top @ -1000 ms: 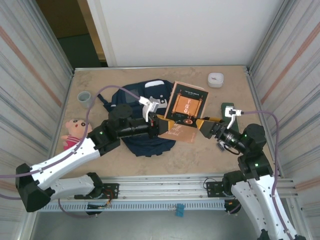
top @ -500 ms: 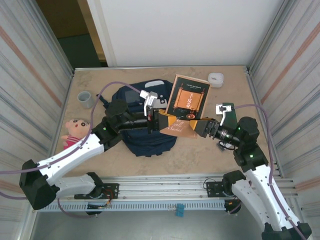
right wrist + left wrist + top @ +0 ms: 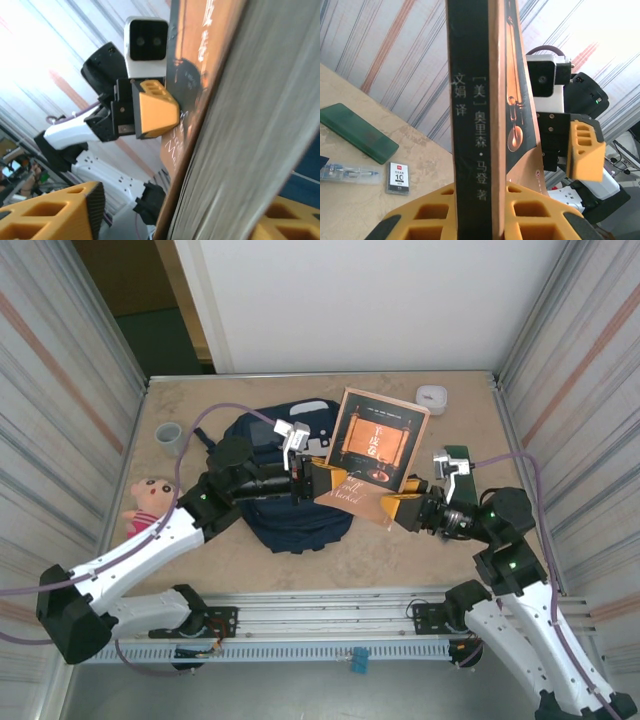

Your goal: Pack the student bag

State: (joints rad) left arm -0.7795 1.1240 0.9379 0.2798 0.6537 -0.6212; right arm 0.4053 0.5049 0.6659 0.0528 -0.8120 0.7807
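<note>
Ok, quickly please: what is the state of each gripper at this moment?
Left gripper: jaws closed on the book, at its spine.
Right gripper: jaws closing on the same book, at its page edge.

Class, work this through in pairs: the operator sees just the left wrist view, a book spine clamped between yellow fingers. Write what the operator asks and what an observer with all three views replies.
Operator: Where is the student bag?
Observer: In the top view, the student bag lies under the left arm, just left of the raised book.
Operator: Is the right gripper on the book too?
Observer: The right wrist view shows the book's page edge running between the fingers of the right gripper.
Operator: What else is on the bag's side?
Observer: A doll lies by the left wall, nearer the arm bases than a grey cup.
</note>
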